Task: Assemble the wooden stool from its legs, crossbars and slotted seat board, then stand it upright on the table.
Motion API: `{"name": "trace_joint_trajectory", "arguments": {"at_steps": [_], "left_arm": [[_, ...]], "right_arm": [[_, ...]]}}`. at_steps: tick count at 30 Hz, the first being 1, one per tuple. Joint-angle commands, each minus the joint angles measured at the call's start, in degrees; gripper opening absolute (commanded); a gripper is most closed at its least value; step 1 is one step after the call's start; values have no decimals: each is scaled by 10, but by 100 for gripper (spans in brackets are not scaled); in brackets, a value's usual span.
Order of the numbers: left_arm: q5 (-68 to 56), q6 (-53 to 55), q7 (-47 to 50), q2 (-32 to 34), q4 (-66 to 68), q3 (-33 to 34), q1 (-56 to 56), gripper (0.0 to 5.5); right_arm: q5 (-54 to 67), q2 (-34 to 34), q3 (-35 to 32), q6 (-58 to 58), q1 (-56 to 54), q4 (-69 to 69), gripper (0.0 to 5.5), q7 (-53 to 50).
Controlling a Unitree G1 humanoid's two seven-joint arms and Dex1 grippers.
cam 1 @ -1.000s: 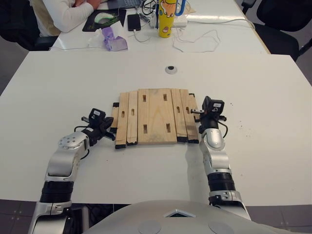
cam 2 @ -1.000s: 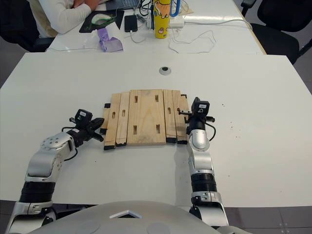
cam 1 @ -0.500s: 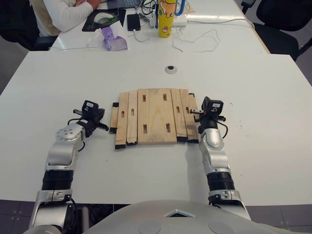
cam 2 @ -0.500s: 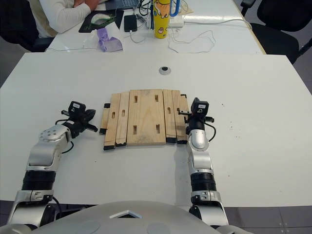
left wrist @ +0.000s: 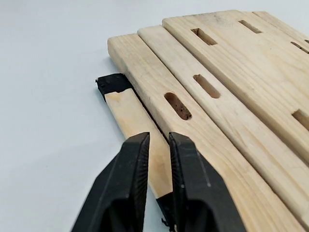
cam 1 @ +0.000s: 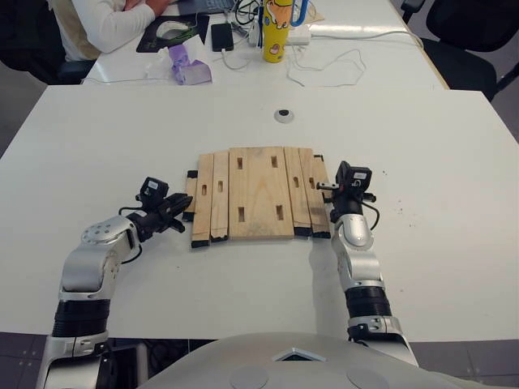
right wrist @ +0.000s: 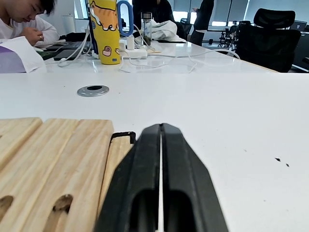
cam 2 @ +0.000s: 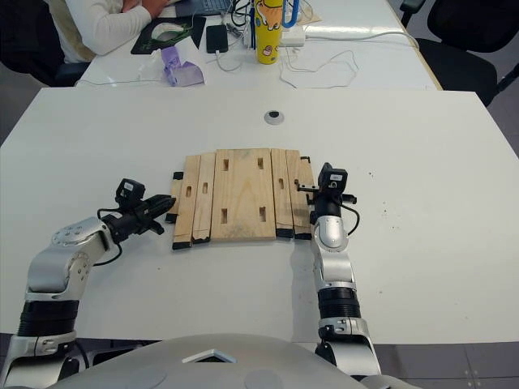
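The stool parts lie flat in a row on the white table (cam 1: 438, 162). The slotted seat board (cam 1: 259, 193) is in the middle, with legs (cam 1: 203, 198) and thin black-tipped crossbars (left wrist: 130, 108) on both sides. My left gripper (cam 1: 172, 212) hovers low at the row's left edge. Its fingers (left wrist: 137, 159) stand open by a narrow gap over the left crossbar, holding nothing. My right gripper (cam 1: 347, 168) rests beside the row's right edge, shut and empty (right wrist: 161, 126), next to the right crossbar's black end (right wrist: 123, 137).
A round grommet (cam 1: 284, 115) sits in the table beyond the boards. On the far table stand a yellow mug (cam 1: 278, 31), a phone (cam 1: 223, 36), a purple object (cam 1: 189, 66) and loose cables (cam 1: 324, 65), where a person sits.
My left gripper drew back to the left half a second ago and has now come back toward the left crossbar. The right arm and the wooden parts have not moved.
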Motion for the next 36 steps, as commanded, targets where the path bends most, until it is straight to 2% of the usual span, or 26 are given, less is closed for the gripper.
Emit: {"name": "trace_joint_trajectory", "arguments": {"at_steps": [1,9,15,19,27,36], "left_arm": [[25,-4,-2,20,-6,-21,13,75],[116,-53,31,47,46,-67,8,75],[143,-94,58,34,86,-55,-29,75],[114,-75,58,22,55,-33,-39,75],[59,31,42,23,-19,-8,-42,75],[52,94,60,16,-67,-14,-24,193]], "right_arm": [[0,-4,1,1,2,4,0,4],[-1,-3,1,0,2,6,0,4],[-1,-3,2,0,-1,9,0,6],[-2,-3,1,-2,-2,11,0,5],[-3,-2,0,-4,6,7,0,3],[-5,-2,0,-4,14,3,0,2]]}}
